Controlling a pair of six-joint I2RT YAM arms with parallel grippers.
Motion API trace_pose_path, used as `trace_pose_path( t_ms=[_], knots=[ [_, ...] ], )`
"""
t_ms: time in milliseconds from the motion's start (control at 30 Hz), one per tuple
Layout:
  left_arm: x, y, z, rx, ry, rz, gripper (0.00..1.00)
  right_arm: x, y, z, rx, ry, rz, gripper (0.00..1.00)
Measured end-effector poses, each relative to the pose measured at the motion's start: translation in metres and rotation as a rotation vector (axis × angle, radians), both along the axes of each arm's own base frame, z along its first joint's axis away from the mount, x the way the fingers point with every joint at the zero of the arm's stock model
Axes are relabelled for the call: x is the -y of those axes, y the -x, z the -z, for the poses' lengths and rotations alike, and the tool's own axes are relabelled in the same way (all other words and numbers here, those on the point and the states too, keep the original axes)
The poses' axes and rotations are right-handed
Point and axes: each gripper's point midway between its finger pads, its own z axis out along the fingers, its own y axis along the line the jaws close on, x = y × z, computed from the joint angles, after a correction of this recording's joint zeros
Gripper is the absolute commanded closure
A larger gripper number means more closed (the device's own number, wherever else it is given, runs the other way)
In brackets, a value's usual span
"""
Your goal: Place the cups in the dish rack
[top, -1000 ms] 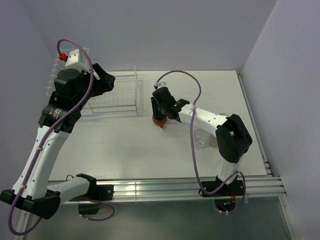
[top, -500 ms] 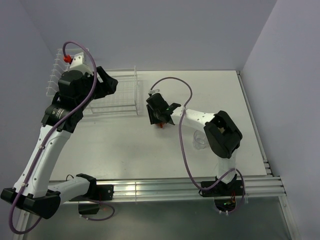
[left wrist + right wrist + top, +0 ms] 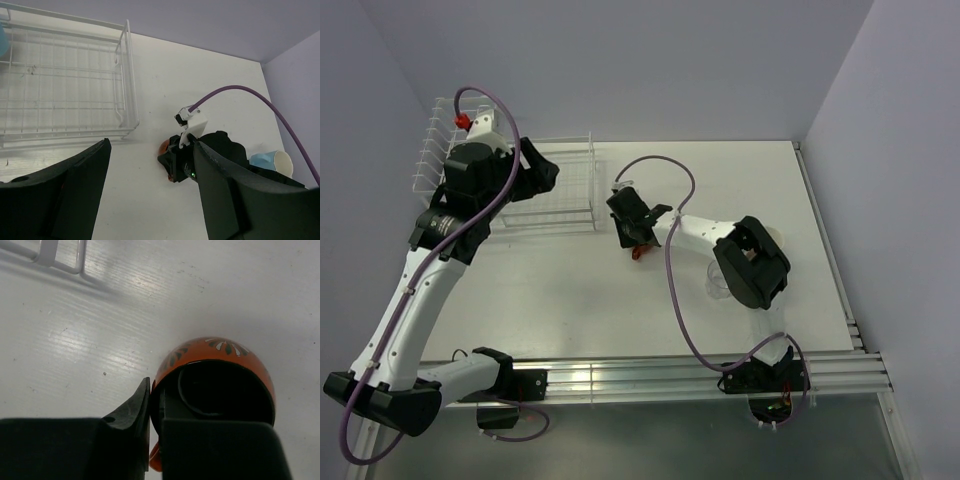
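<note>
A: White table (image 3: 570,300), lilac walls; where do we stand with the cups?
B: We judge we are on the grasp step; our right gripper (image 3: 634,232) has the orange cup (image 3: 220,365) by its rim, one finger inside the mouth and the other pressed on the outer wall, jaws closed down to the thickness of that wall
A: And where is the cup against the dish rack (image 3: 555,185)?
B: Just outside it, beside the near right corner; whether its base is off the table we cannot tell from these views
A: Our left gripper (image 3: 152,150)?
B: Spread wide with nothing in it, hanging over the basket end of the rack; it may be in our way once the right arm swings across
A: What else is left?
B: One pale blue cup (image 3: 2,40) seems to sit inside the rack, at the edge of the left wrist view; another blue cup (image 3: 270,161) shows on the table behind the right arm, and a clear tumbler (image 3: 722,283) stands by that arm's elbow; so much of the job is ahead of us, we think
A: Next move?
B: The cup needs to clear the top wire, go left over the basket, then come down onto the grid before the fingers part; the inside finger should leave straight up, or it may tip the cup
</note>
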Motion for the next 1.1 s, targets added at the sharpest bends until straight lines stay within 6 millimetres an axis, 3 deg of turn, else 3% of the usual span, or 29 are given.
trace_pose_path(
  t_ms=[233, 333, 433, 667, 767, 867, 1100],
  knots=[
    [0.007, 0.0, 0.015, -0.025, 0.007, 0.033, 0.24, 0.004, 0.004, -0.001, -0.018, 0.013, 0.009, 1.0],
    [0.015, 0.0, 0.02, -0.034, 0.031, 0.065, 0.21, 0.01, 0.01, -0.011, -0.027, 0.018, 0.014, 1.0],
    [0.025, 0.001, 0.02, -0.034, 0.061, 0.113, 0.19, 0.016, 0.012, -0.047, 0.006, -0.032, 0.024, 1.0],
    [0.055, -0.002, 0.004, -0.014, 0.198, 0.262, 0.12, 0.045, 0.02, -0.195, 0.213, -0.425, 0.005, 1.0],
    [0.061, -0.006, -0.001, -0.01, 0.29, 0.325, 0.12, 0.061, 0.028, -0.24, 0.292, -0.61, -0.031, 1.0],
    [0.068, -0.008, -0.001, -0.021, 0.38, 0.384, 0.12, 0.061, 0.035, -0.256, 0.308, -0.742, -0.093, 1.0],
    [0.094, -0.002, 0.006, -0.068, 0.549, 0.535, 0.13, 0.029, 0.069, -0.257, 0.164, -1.02, -0.284, 1.0]
  ],
)
